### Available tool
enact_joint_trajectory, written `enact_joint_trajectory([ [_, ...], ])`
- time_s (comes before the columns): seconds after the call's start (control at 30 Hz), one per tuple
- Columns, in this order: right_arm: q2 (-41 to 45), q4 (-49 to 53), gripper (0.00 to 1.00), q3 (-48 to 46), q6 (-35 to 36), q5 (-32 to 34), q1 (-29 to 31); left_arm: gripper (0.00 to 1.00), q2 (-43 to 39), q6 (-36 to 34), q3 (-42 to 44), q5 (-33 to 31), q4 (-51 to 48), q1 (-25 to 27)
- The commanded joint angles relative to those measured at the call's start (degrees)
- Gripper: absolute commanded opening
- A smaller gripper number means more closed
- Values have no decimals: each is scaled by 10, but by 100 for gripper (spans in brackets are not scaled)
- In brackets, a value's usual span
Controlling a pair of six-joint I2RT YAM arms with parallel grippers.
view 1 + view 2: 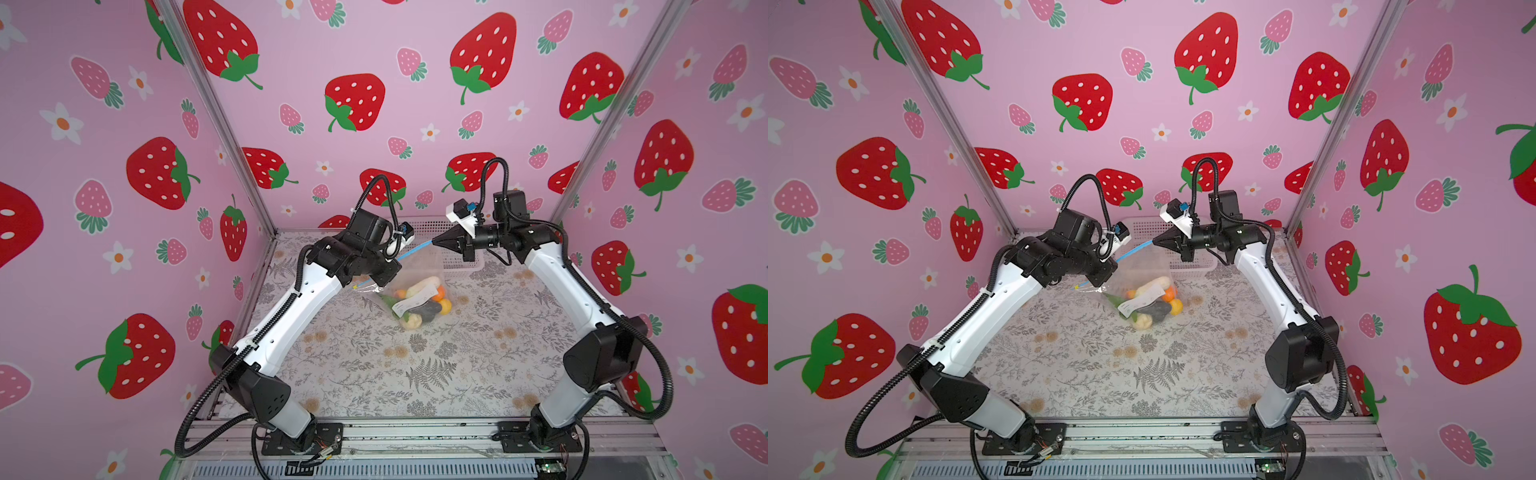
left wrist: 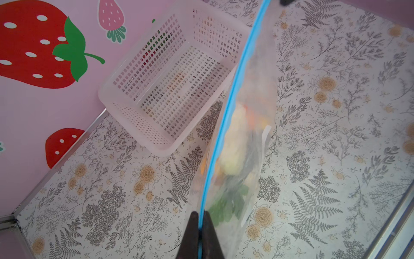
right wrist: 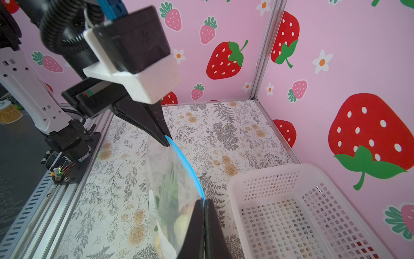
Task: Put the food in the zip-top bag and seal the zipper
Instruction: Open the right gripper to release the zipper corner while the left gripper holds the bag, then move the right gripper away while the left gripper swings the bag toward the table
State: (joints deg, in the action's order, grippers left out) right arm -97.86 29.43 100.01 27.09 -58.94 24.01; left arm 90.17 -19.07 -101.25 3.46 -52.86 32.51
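The food (image 1: 424, 301) is all inside the zip-top bag (image 1: 419, 268), whose loaded bottom seems to rest on the counter (image 1: 415, 374) between my arms, so I judge the step in hand to be the sealing; the white basket (image 2: 156, 74) just beside it looks empty. My left jaws are pinched shut on the zipper (image 2: 233, 89) partway along, its yellowish end poking out behind them in both top views; my right jaws are clamped on the other end of the same blue strip, which is stretched between the two (with a slight bow). Whether the tracks between are pressed together I cannot tell; the plastic blurs that. Next I would hold the right end firm and draw the left pinch along the strip, firmly but without tearing the film.
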Motion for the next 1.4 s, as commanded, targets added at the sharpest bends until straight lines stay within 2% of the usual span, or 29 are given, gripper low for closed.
enact_joint_trajectory([
  [0.0, -3, -5, 0, 16, 9, -12, 3, 0, 0, 7, -25, 5, -19, 2],
  [0.03, -3, -7, 1, 15, 8, -11, 3, 0, 1, 12, -25, 7, -20, 4],
  [0.17, 7, -20, 16, 2, 3, -5, 2, 0, 4, 39, -24, 10, -26, 7],
  [0.3, 32, -76, 41, -47, -28, 14, -5, 0, -4, 62, -18, 20, -23, 9],
  [0.37, 49, -89, 48, -65, -41, 37, -9, 0, -7, 71, -16, 28, -19, 9],
  [0.43, 75, -102, 51, -91, -63, 86, -12, 0, -9, 83, -15, 29, -14, 8],
  [0.5, 110, -156, 53, -140, -89, 128, -23, 0, -9, 96, -15, 29, -13, 9],
  [0.6, 151, -235, 63, -206, -136, 163, -47, 0, -9, 114, -15, 40, -13, 9],
  [0.63, 160, -257, 63, -219, -158, 175, -54, 0, -9, 120, -16, 57, -14, 9],
  [0.77, 194, -351, 65, -286, -257, 231, -73, 0, -13, 156, -20, 58, -24, 10],
  [0.9, 229, -388, 67, -335, -329, 289, -77, 0, -24, 194, -24, 72, -26, 12],
  [1.1, 270, -446, 71, -421, -410, 266, -76, 0, -40, 254, -26, 95, -12, 28],
  [1.37, 297, -449, 69, -488, -489, 295, -74, 0, -45, 328, -41, 91, -17, 44],
])
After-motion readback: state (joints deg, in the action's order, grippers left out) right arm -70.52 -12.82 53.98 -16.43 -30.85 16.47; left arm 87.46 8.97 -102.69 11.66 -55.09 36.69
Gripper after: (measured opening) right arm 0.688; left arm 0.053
